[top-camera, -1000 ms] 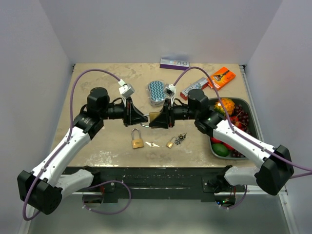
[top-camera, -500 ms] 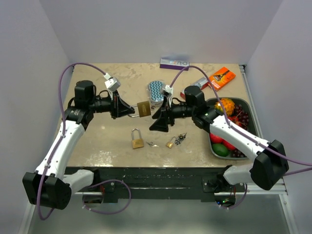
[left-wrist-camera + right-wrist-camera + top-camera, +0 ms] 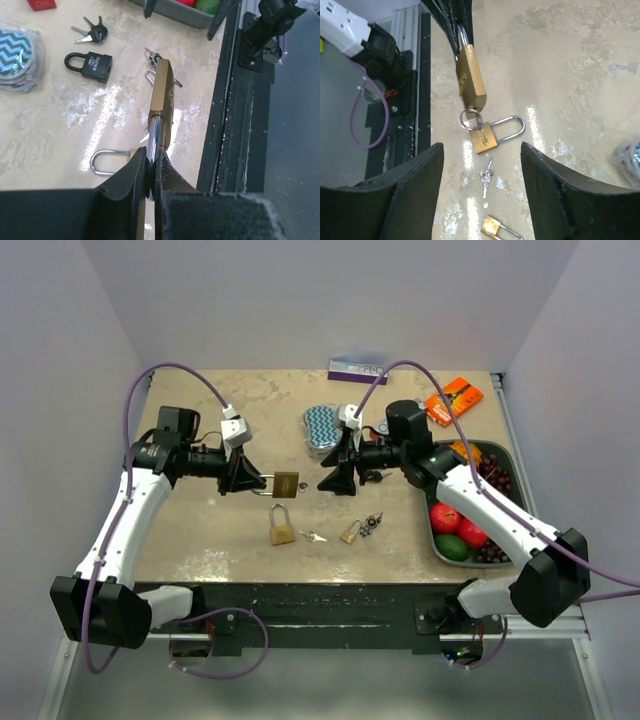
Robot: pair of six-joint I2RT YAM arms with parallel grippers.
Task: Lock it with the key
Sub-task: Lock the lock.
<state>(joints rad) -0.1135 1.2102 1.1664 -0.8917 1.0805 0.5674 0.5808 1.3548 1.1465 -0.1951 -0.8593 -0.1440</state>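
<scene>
Gripping observed: left pincer is clenched on the steel shackle of the brass padlock, which is held off the tabletop between the two arms. Right pincer is released, jaws wide, grasping nothing, near the padlock but apart from it. A small metal ring shows at the padlock's free end. A second brass padlock lies on the tabletop below.

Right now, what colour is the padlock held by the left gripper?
The padlock is brass-gold with a silver shackle; clearest in the right wrist view.
</scene>
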